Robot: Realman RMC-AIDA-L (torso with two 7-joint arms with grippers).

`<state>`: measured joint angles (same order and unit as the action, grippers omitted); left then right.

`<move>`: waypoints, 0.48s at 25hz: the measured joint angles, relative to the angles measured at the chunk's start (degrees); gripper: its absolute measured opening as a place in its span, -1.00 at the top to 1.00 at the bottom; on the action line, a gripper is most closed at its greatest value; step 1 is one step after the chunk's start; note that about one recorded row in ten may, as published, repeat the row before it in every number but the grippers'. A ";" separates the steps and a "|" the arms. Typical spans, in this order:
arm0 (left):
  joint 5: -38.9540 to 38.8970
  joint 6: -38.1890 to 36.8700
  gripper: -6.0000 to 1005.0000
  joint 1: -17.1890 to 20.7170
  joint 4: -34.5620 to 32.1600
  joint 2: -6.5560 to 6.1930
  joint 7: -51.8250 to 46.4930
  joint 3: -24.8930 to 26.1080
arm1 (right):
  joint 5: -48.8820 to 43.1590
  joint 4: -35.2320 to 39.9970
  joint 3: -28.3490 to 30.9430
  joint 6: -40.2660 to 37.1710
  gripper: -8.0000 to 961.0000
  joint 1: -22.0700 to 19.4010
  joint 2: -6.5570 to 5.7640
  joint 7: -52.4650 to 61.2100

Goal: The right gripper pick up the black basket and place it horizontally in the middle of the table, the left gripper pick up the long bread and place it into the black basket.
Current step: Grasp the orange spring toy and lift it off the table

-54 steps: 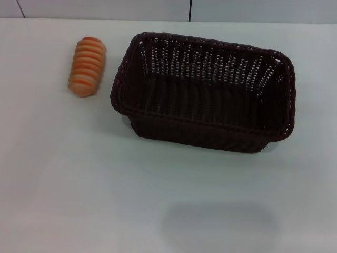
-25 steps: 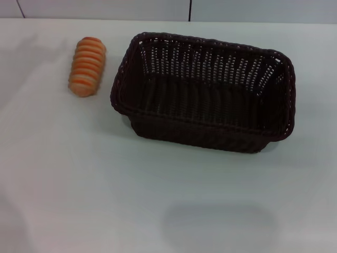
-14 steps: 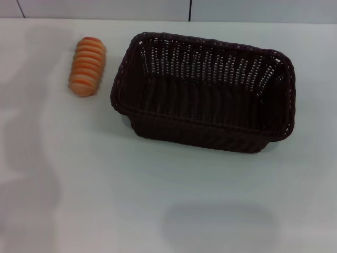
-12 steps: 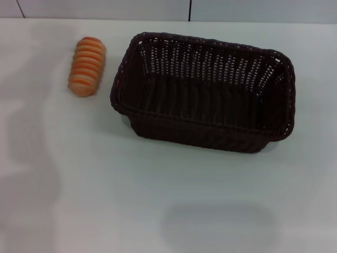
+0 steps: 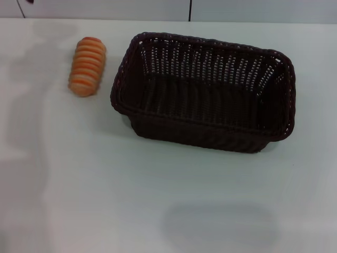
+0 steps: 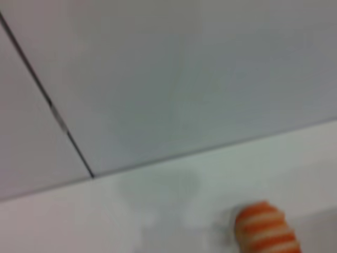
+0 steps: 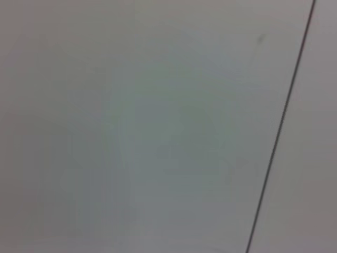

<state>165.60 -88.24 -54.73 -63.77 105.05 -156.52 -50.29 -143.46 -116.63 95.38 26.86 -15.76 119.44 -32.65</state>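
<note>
While neither arm shows in head view:
Black basket (image 5: pixel 202 95): upright, desk (image 5: pixel 158 200) centre-right, long side across.
Long bread (image 5: pixel 87 66): on desk, left of basket, apart.
Left wrist view: bread end visible.
Fingers: unseen, state unknown.

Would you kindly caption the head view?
Striped orange-brown loaf lying left of an empty dark woven wicker basket on a white table.

Pale grey wall panels (image 5: pixel 105 8) behind the desk's far edge, split by thin dark vertical seams (image 5: pixel 189 9); one seam crosses the right wrist view.
</note>
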 joint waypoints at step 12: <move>-0.02 5.88 -0.66 -1.26 12.11 2.00 1.11 -3.15 | -0.20 -0.01 -2.05 -0.17 -0.03 2.70 -0.19 -0.21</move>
<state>165.58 -82.36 -55.99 -51.66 107.05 -155.41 -53.44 -143.66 -116.65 93.33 26.68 -13.06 119.26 -32.85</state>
